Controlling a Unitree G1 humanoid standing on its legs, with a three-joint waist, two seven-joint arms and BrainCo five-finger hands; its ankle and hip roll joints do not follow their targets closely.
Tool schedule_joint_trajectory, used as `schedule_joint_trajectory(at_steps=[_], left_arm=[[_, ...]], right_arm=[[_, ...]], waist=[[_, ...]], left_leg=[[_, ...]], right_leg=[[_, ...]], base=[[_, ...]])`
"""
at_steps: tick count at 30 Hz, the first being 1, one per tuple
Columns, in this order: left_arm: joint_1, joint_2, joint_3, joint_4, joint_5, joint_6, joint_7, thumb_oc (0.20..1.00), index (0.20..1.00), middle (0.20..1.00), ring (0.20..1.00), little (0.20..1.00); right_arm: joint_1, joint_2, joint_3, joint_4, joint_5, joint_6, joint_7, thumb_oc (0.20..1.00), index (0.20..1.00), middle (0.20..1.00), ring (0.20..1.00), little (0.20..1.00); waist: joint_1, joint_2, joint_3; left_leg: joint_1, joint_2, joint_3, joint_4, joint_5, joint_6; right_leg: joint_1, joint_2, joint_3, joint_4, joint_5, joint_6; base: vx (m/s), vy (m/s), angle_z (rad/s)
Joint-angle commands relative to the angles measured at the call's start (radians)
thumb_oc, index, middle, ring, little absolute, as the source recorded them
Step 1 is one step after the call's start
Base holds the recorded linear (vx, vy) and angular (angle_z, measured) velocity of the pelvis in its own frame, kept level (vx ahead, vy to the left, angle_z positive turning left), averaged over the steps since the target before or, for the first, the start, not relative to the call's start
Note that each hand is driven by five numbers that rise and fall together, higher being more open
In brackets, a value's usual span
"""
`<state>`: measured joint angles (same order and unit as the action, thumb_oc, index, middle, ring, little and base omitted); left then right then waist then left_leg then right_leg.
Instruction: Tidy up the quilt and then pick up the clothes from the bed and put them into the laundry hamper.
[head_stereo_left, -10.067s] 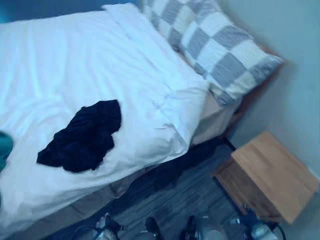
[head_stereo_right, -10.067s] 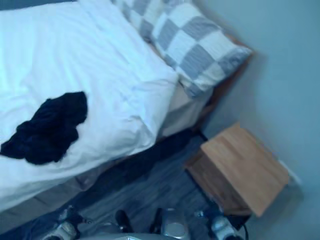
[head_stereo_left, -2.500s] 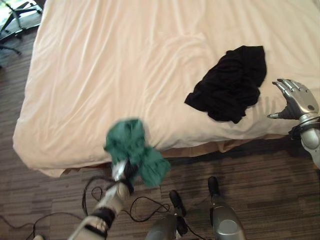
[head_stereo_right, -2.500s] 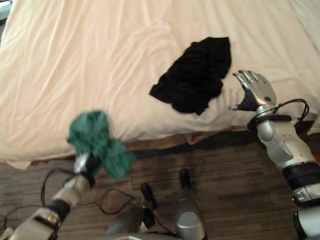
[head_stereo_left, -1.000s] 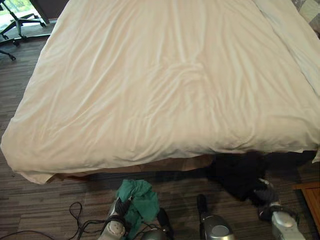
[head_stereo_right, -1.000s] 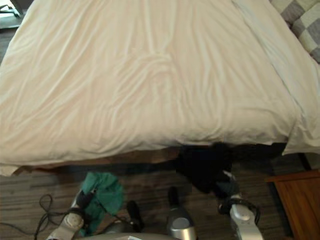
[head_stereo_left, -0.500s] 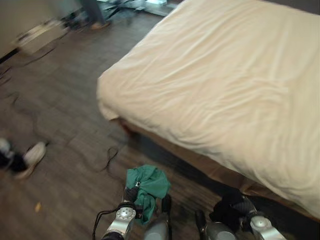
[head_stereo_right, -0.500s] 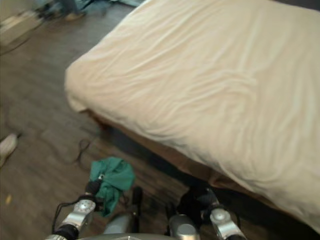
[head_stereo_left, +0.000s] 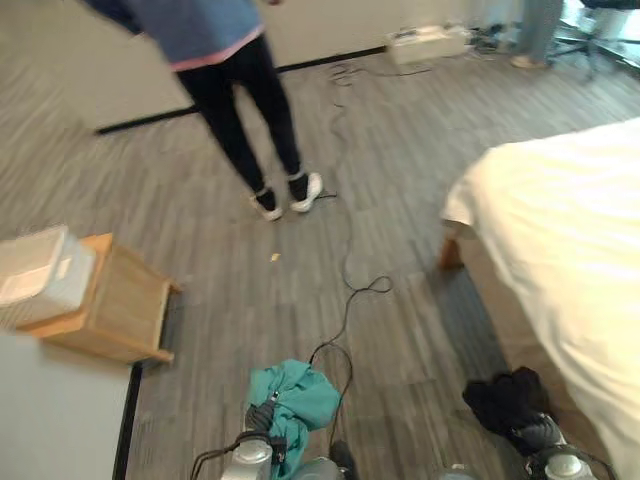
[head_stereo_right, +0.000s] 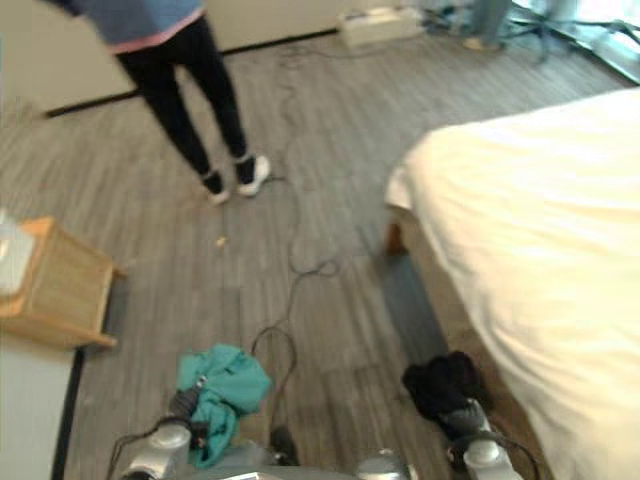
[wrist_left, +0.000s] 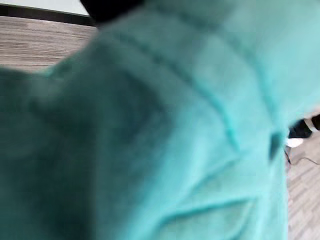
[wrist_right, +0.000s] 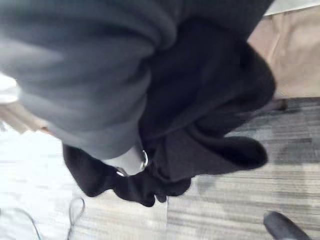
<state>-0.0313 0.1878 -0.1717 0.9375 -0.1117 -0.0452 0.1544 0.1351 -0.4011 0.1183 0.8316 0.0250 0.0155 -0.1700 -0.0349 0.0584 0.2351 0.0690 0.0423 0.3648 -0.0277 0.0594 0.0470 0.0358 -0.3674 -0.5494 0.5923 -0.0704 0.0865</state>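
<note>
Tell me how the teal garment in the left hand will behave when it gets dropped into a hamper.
The teal garment bunches and droops around the left hand, so it is likely floppy and light. It will probably fall as a loose clump rather than hold a shape. A trailing fold could snag on the fingers, so it may not drop cleanly.

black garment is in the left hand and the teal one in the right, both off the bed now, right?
No, the hands are swapped. The left eye view shows the teal garment bunched at the left hand and the black garment at the right hand. Both are off the bed, over the floor.
</note>
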Motion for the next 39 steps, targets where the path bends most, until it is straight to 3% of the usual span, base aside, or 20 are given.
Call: schedule_joint_trajectory(at_steps=[1,3,5,7,8,16,18,19,20,23,24,25,27,29,33,34,35,37,38,39], left_arm=[[-0.041,0.077,0.022,-0.044,0.010,-0.018,0.014,0.200,0.200,0.200,0.200,0.200],[-0.063,0.074,0.009,-0.040,0.005,-0.021,0.021,0.200,0.200,0.200,0.200,0.200],[-0.075,0.082,-0.007,-0.022,0.027,-0.007,0.030,0.200,0.200,0.200,0.200,0.200],[-0.073,0.079,-0.014,-0.019,0.036,-0.012,0.031,0.200,0.200,0.200,0.200,0.200],[-0.150,-0.013,-0.083,0.317,0.075,0.002,0.057,0.200,0.200,0.200,0.200,0.200],[-0.150,-0.003,-0.079,0.308,0.052,0.003,0.047,0.200,0.200,0.200,0.200,0.200],[-0.149,0.003,-0.068,0.303,0.033,-0.001,0.041,0.200,0.200,0.200,0.200,0.200],[-0.155,0.007,-0.072,0.291,0.025,0.006,0.046,0.200,0.200,0.200,0.200,0.200],[-0.157,0.008,-0.073,0.282,0.021,0.009,0.052,0.200,0.200,0.200,0.200,0.200],[-0.155,0.016,-0.070,0.280,0.024,0.009,0.059,0.200,0.200,0.200,0.200,0.200],[-0.140,0.012,-0.058,0.276,0.030,0.008,0.053,0.200,0.200,0.200,0.200,0.200],[-0.140,0.012,-0.058,0.276,0.030,0.008,0.053,0.200,0.200,0.200,0.200,0.200],[-0.112,0.003,-0.042,0.283,0.053,0.003,0.044,0.200,0.200,0.200,0.200,0.200],[-0.098,0.003,-0.036,0.284,0.057,0.003,0.041,0.200,0.200,0.200,0.200,0.200],[-0.070,0.011,-0.008,0.309,0.077,0.013,0.032,0.200,0.200,0.200,0.200,0.200],[-0.063,0.015,-0.004,0.328,0.102,0.021,0.030,0.200,0.200,0.200,0.200,0.200],[-0.063,0.016,-0.004,0.328,0.102,0.021,0.030,0.200,0.200,0.200,0.200,0.200],[-0.070,0.026,-0.017,0.338,0.128,0.030,0.030,0.200,0.200,0.200,0.200,0.200],[-0.072,0.027,-0.029,0.353,0.154,0.037,0.023,0.200,0.200,0.200,0.200,0.200],[-0.071,0.032,-0.026,0.347,0.153,0.040,0.033,0.200,0.200,0.200,0.200,0.200]], right_arm=[[-0.104,0.063,0.013,-0.031,0.024,-0.029,-0.008,0.200,0.200,0.200,0.200,0.200],[-0.092,0.079,0.000,-0.017,0.075,-0.038,-0.033,0.200,0.200,0.200,0.200,0.200],[-0.070,0.072,-0.013,-0.012,0.078,-0.042,-0.047,0.200,0.200,0.200,0.200,0.200],[-0.070,0.079,-0.006,-0.006,0.080,-0.041,-0.041,0.200,0.200,0.200,0.200,0.200],[-0.204,0.135,0.027,0.368,0.099,-0.011,-0.104,0.200,0.200,0.200,0.200,0.200],[-0.208,0.128,0.032,0.340,0.104,-0.020,-0.099,0.200,0.200,0.200,0.200,0.200],[-0.215,0.122,0.040,0.325,0.097,-0.026,-0.103,0.200,0.200,0.200,0.200,0.200],[-0.211,0.110,0.042,0.298,0.092,-0.021,-0.111,0.200,0.200,0.200,0.200,0.200],[-0.211,0.102,0.044,0.280,0.090,-0.018,-0.117,0.200,0.200,0.200,0.200,0.200],[-0.215,0.092,0.053,0.278,0.082,-0.006,-0.112,0.200,0.200,0.200,0.200,0.200],[-0.214,0.095,0.056,0.284,0.084,-0.003,-0.108,0.200,0.200,0.200,0.200,0.200],[-0.214,0.095,0.056,0.284,0.084,-0.003,-0.108,0.200,0.200,0.200,0.200,0.200],[-0.221,0.102,0.054,0.310,0.081,-0.008,-0.104,0.200,0.200,0.200,0.200,0.200],[-0.226,0.111,0.057,0.316,0.075,-0.009,-0.101,0.200,0.200,0.200,0.200,0.200],[-0.244,0.134,0.077,0.333,0.035,-0.002,-0.086,0.200,0.200,0.200,0.200,0.200],[-0.239,0.147,0.090,0.354,-0.002,-0.002,-0.085,0.200,0.200,0.200,0.200,0.200],[-0.239,0.148,0.090,0.355,-0.002,-0.002,-0.086,0.200,0.200,0.200,0.200,0.200],[-0.238,0.157,0.096,0.372,-0.022,0.004,-0.084,0.200,0.200,0.200,0.200,0.200],[-0.242,0.156,0.105,0.378,-0.023,-0.003,-0.086,0.200,0.200,0.200,0.200,0.200],[-0.242,0.154,0.100,0.369,-0.027,0.004,-0.083,0.200,0.200,0.200,0.200,0.200]], waist=[[0.006,-0.067,0.059],[-0.029,-0.057,0.066],[-0.040,-0.063,0.053],[-0.039,-0.070,0.057],[-0.003,-0.078,-0.054],[-0.007,-0.055,-0.049],[-0.004,-0.058,-0.028],[0.010,-0.073,0.013],[0.013,-0.082,0.033],[0.045,-0.104,0.041],[0.074,-0.094,0.020],[0.075,-0.096,0.019],[0.091,-0.058,-0.007],[0.103,-0.060,-0.009],[0.126,-0.091,-0.026],[0.143,-0.130,-0.050],[0.143,-0.132,-0.052],[0.164,-0.176,-0.053],[0.166,-0.195,-0.039],[0.161,-0.186,-0.029]], left_leg=[[-0.009,0.035,-0.100,-0.026,-0.083,-0.080],[0.013,0.009,-0.178,-0.057,-0.084,-0.072],[0.011,-0.015,-0.211,-0.053,-0.092,-0.066],[0.009,-0.029,-0.228,-0.043,-0.092,-0.063],[0.047,-0.037,-0.314,-0.060,-0.093,-0.080],[0.063,-0.011,-0.310,-0.021,-0.093,-0.106],[0.011,0.010,-0.292,0.175,-0.083,-0.127],[-0.132,0.043,-0.292,0.430,0.051,-0.137],[-0.218,0.062,-0.290,0.566,0.102,-0.132],[-0.349,0.047,-0.219,0.644,0.033,-0.105],[-0.361,0.004,-0.166,0.487,-0.013,-0.089],[-0.360,0.002,-0.164,0.481,-0.009,-0.089],[-0.359,-0.016,-0.037,0.156,0.018,-0.106],[-0.350,-0.028,0.018,0.030,0.037,-0.100],[-0.354,-0.032,0.061,0.007,0.053,-0.074],[-0.358,-0.049,0.043,0.039,0.066,-0.043],[-0.360,-0.049,0.044,0.040,0.065,-0.043],[-0.347,-0.077,0.006,0.066,0.025,-0.016],[-0.321,-0.089,0.015,0.076,-0.003,-0.005],[-0.282,-0.092,-0.006,0.079,-0.029,0.009]], right_leg=[[-0.172,0.144,0.293,-0.261,0.080,0.091],[-0.177,0.288,0.570,-0.345,0.015,0.085],[-0.140,0.303,0.618,-0.430,0.002,0.058],[-0.121,0.295,0.613,-0.452,0.013,0.067],[0.006,0.328,0.528,-0.600,0.018,0.024],[0.016,0.341,0.524,-0.573,-0.022,-0.001],[0.037,0.350,0.532,-0.569,-0.029,-0.022],[0.067,0.347,0.531,-0.569,-0.037,-0.052],[0.077,0.346,0.524,-0.567,-0.040,-0.070],[0.135,0.340,0.539,-0.589,-0.078,-0.077],[0.180,0.340,0.560,-0.618,-0.098,-0.061],[0.178,0.339,0.562,-0.618,-0.097,-0.061],[0.244,0.361,0.559,-0.638,-0.155,-0.030],[0.285,0.349,0.550,-0.641,-0.189,-0.018],[0.333,0.328,0.537,-0.613,-0.237,0.009],[0.327,0.307,0.534,-0.545,-0.212,0.028],[0.324,0.306,0.534,-0.543,-0.214,0.028],[0.249,0.285,0.516,-0.345,-0.081,0.107],[0.216,0.289,0.521,-0.203,0.060,0.168],[0.149,0.274,0.508,-0.079,0.100,0.174]], base=[[-0.13,0.121,1.26],[-0.01,0.135,1.46],[0.06,0.022,1.45],[0.03,0.006,0.99],[0.01,-0.001,0.56],[0.08,-0.076,0.17],[0.11,-0.253,-0.02],[0.09,-0.342,-0.36],[0.21,-0.373,-0.27],[0.34,-0.095,-0.33],[0.32,0.045,-0.99],[0.69,0.127,-0.97],[0.63,0.156,0.12],[0.49,0.099,-0.15],[0.74,0.104,-0.35],[0.52,0.071,-0.24],[0.80,0.106,-0.08],[0.54,0.089,0.05],[0.53,0.113,0.09],[0.82,0.161,0.20]])
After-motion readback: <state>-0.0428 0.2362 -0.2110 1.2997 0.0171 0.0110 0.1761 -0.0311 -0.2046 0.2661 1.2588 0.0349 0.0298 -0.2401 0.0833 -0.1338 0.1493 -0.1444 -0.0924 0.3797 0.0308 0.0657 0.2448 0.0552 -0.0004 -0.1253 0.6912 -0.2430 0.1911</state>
